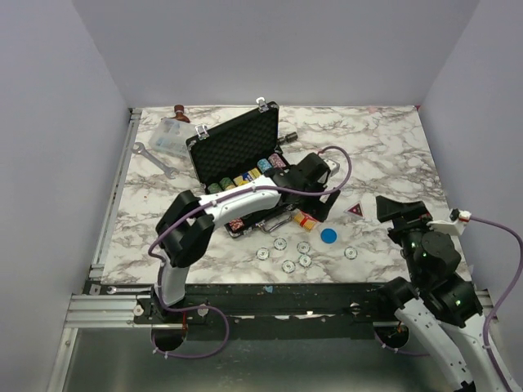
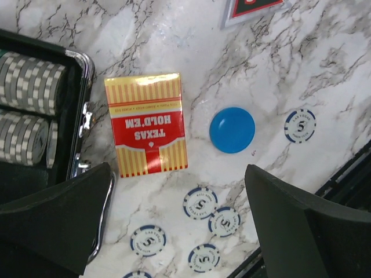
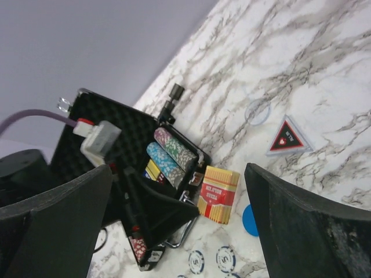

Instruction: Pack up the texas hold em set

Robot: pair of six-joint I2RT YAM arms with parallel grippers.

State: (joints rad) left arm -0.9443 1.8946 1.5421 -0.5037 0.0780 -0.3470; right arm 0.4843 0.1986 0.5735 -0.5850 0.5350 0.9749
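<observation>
The black briefcase (image 1: 233, 147) stands open on the marble table, lid raised, with multicoloured chip rows (image 1: 245, 175) inside. My left gripper (image 1: 317, 202) is open and empty, hovering just right of the case above the red-yellow card box (image 2: 148, 124) and blue disc (image 2: 232, 130). Several loose pale chips (image 2: 200, 202) lie between its fingers (image 2: 55, 226) on the table. My right gripper (image 1: 392, 209) is open and empty, held above the table's right side. Its view shows the case (image 3: 110, 139), chip rows (image 3: 174, 153), card box (image 3: 218, 186) and disc (image 3: 249, 220).
A clear plastic box (image 1: 167, 135) and silver wrench (image 1: 155, 159) lie at the back left. A triangular marker (image 1: 355, 210) lies right of the left gripper. One chip (image 1: 350, 252) lies apart near the front edge. A clear ring (image 3: 258, 111) lies on the marble.
</observation>
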